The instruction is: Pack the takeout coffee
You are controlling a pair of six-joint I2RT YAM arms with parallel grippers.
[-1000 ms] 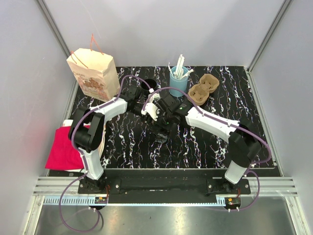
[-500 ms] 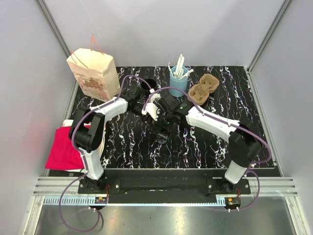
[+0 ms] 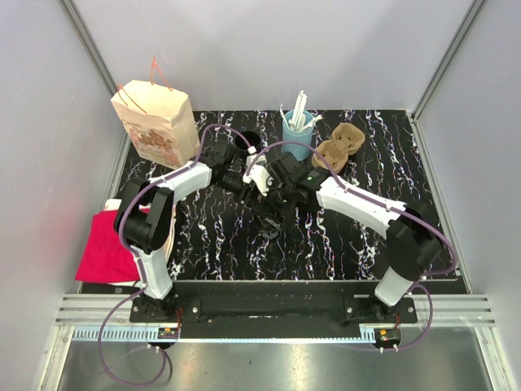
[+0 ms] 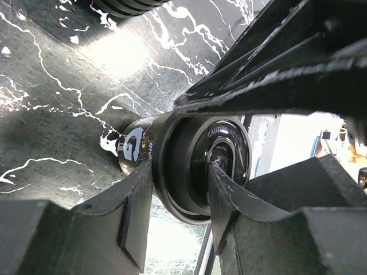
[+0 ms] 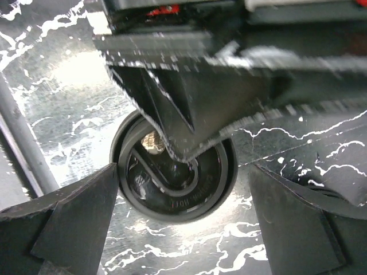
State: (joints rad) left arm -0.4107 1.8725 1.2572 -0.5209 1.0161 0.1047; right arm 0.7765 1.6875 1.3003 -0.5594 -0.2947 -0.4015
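Right pincer (image 5: 183, 197) edged back, agape; left pincer (image 4: 179, 172) clamps takeout coffee (image 4: 228, 153); black marbled table (image 3: 218, 238), grey walls (image 3: 260, 49).

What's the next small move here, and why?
Probably lift the right arm straight up and clear. The left jaws pinch the coffee cup at its lid, while the right jaws stand wide open on either side of it. The paper bag sits on the left arm's side, so that arm looks better placed to carry the cup.

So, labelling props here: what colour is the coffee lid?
Black; the takeout coffee's lid shows best in the right wrist view.
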